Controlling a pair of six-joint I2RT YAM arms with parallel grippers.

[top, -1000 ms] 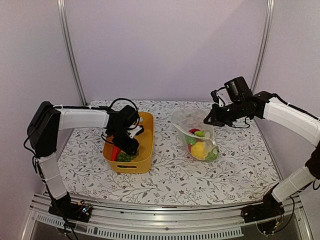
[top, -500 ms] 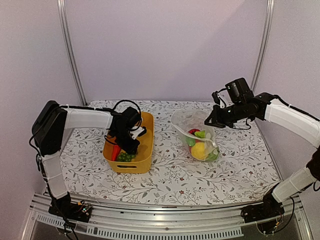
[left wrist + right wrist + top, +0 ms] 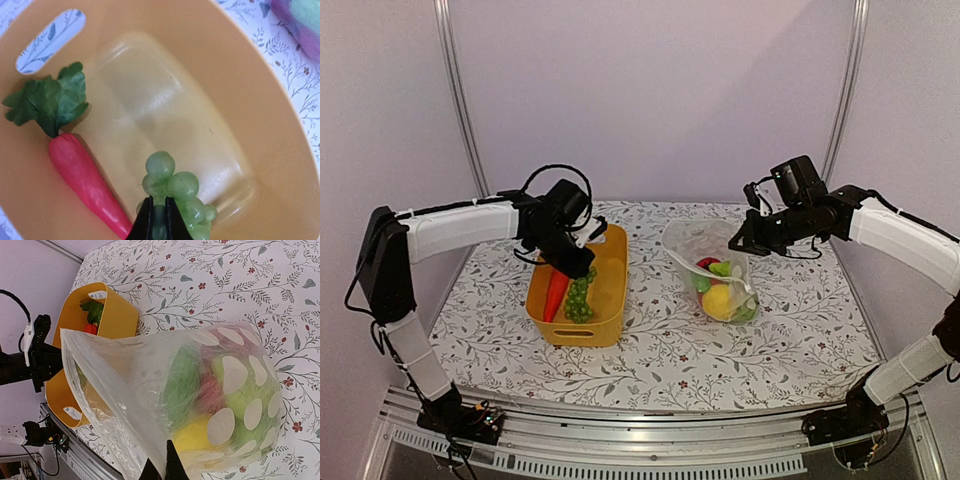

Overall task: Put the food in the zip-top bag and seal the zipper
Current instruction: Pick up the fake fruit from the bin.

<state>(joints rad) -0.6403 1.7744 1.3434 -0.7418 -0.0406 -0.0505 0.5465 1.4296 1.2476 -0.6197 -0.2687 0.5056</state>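
Just left of centre, the left end effector (image 3: pixel 574 268) pinches the green bumpy cluster (image 3: pixel 579 298) over the yellow tub (image 3: pixel 590 332). At right, the right end effector (image 3: pixel 738 243) clamps the food-filled zip-top bag (image 3: pixel 705 245) by its rim.

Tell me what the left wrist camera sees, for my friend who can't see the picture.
The left gripper pinches a green bumpy cluster over the yellow tub. An orange-red carrot with a leafy green top lies on the tub's floor, to the left of the cluster.
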